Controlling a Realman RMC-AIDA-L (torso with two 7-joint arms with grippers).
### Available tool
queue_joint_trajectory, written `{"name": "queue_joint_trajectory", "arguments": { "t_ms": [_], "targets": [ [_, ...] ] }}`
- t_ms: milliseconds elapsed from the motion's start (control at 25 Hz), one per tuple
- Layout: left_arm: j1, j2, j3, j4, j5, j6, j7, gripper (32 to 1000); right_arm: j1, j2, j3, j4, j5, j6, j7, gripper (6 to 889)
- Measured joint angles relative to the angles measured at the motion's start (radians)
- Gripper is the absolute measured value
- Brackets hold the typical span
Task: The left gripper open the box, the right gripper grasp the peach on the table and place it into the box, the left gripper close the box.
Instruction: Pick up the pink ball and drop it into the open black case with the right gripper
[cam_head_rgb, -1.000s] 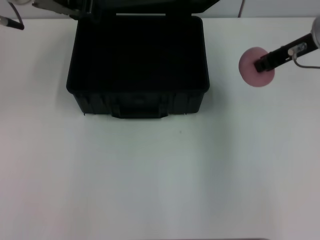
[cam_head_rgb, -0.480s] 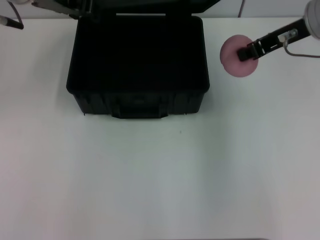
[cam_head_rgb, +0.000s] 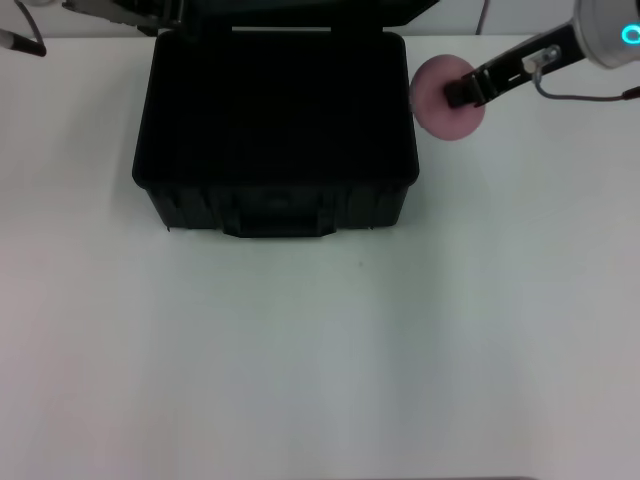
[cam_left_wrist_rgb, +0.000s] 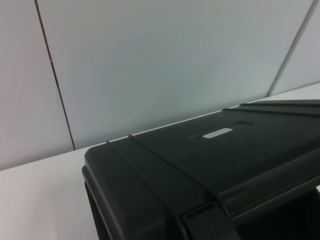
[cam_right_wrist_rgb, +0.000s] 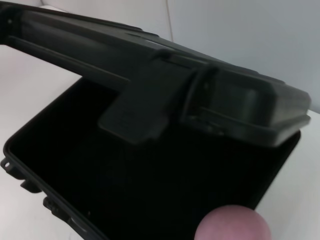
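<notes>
One peach (cam_head_rgb: 441, 98) pinched by right gripper (cam_head_rgb: 466, 91), upper right of frame, just beside open box (cam_head_rgb: 275, 200) rim. Rim to be cleared before release. Left gripper state: cannot tell.

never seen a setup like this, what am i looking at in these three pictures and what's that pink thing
This is a two-armed robot at a white table. The wide picture comes from a camera on its head, looking down; the other two come from cameras on its wrists.

On the table stands a black box, a hard plastic case with its lid raised. The pink thing is a peach, held by the right gripper in the air just beside the box's right rim, not yet inside. The right wrist picture looks into the dark open box, with the peach at its edge.

The left gripper is at the box's far left corner by the lid; its wrist picture shows the lid's outer face and a wall behind.
</notes>
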Motion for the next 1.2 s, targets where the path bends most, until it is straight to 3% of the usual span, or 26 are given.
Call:
{"name": "queue_joint_trajectory", "arguments": {
  "t_ms": [360,720,1200],
  "targets": [
    [0.000,0.0000,0.000,0.000,0.000,0.000,0.000,380,0.046,0.010,-0.031,0.115,0.067,-0.097,-0.050,43],
    [0.000,0.0000,0.000,0.001,0.000,0.000,0.000,380,0.073,0.012,-0.122,0.192,0.104,-0.226,-0.066,44],
    [-0.003,0.0000,0.000,0.002,-0.002,0.002,0.000,380,0.087,0.016,-0.184,0.270,0.120,-0.352,-0.087,45]
  ]
}}
